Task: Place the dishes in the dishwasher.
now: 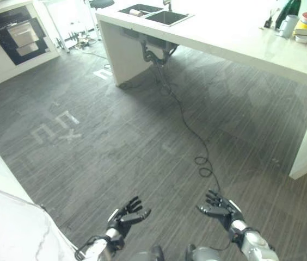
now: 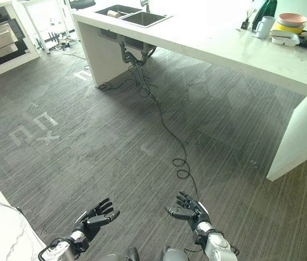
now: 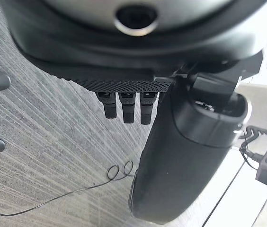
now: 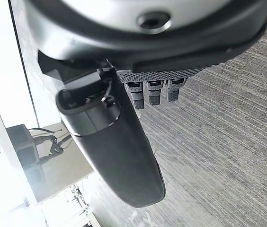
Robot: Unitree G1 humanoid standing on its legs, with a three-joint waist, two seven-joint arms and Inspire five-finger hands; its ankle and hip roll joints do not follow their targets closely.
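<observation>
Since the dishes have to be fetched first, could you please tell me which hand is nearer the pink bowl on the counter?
Right. The right hand is open over the floor, on the pink bowl's side; the left hand, also open, is farther across.

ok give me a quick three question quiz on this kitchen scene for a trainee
1. True or false: the left hand and the right hand are both open and hold nothing.
2. Where is the stack of dishes? A) in the sink B) on the counter's far right end C) on the floor
3. Fill in: a black cable runs across the floor from under the ____.

Key:
1. True; both hover over the grey floor with fingers relaxed.
2. B, on the white counter.
3. sink.
</observation>
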